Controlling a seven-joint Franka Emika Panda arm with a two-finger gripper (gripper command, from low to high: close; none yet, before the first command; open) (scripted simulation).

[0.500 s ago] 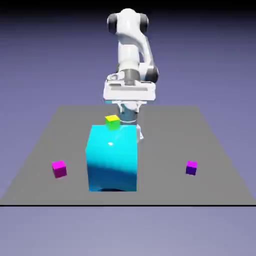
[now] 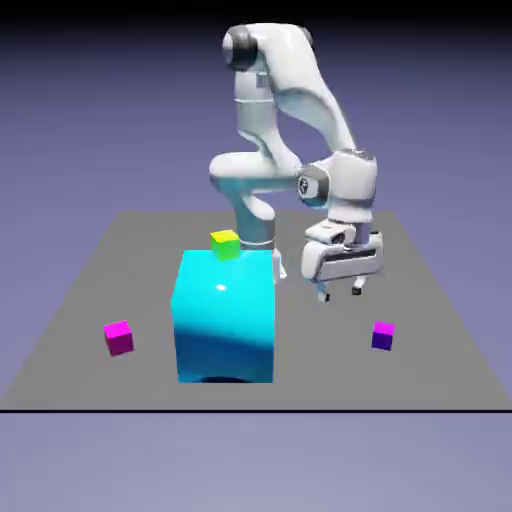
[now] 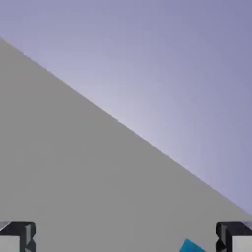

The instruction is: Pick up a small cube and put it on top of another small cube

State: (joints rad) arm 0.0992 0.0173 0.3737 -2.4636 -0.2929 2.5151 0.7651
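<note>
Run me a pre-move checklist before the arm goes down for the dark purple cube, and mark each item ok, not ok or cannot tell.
1. Jaws open and empty: ok, they stand wide with nothing between them.
2. Purple cube free to grasp: ok, it sits alone on the table, nothing on top.
3. Jaws lined up over the purple cube: not ok, the hand view does not show it between the fingertips.
4. Magenta-pink cube ready as a base: ok, its top is bare.
5. Cyan block off the straight line between the two cubes: not ok, it stands between them.
6. Purple cube's distance below the jaws: cannot tell.
</note>
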